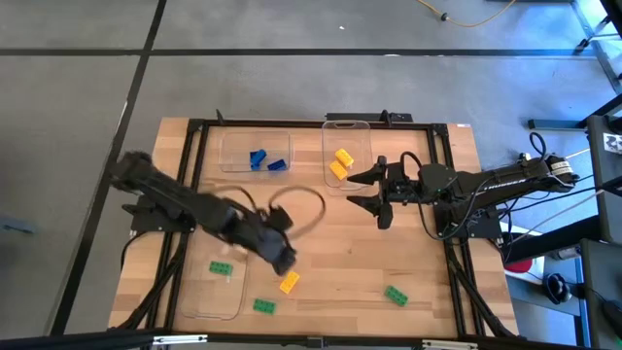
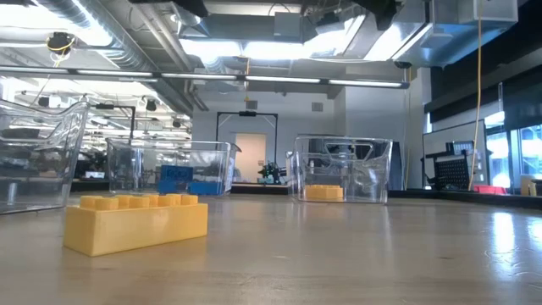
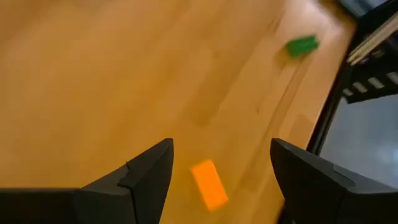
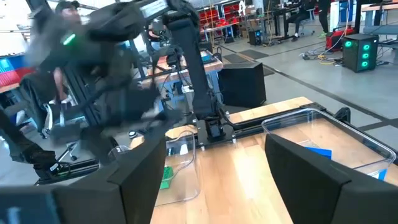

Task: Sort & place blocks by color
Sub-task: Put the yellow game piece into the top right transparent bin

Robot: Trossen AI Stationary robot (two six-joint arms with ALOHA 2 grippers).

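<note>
Left end effector (image 1: 283,261) moved open well above the loose small yellow studded plastic brick (image 1: 289,283) near the wooden worktop's (image 1: 330,243) front edge, lined up to grab. Right end effector (image 1: 372,192), open too, was empty.

Left gripper (image 1: 284,261) moving high over the table, fingers spread. Right gripper (image 1: 364,191) hanging mid-table, fingers apart, empty.

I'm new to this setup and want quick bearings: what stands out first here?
The left gripper moves open well above a loose yellow block near the table's front edge. The right gripper waits open beside the clear tray holding two yellow blocks. Blue blocks sit in the neighbouring tray; green blocks lie scattered in front.
</note>
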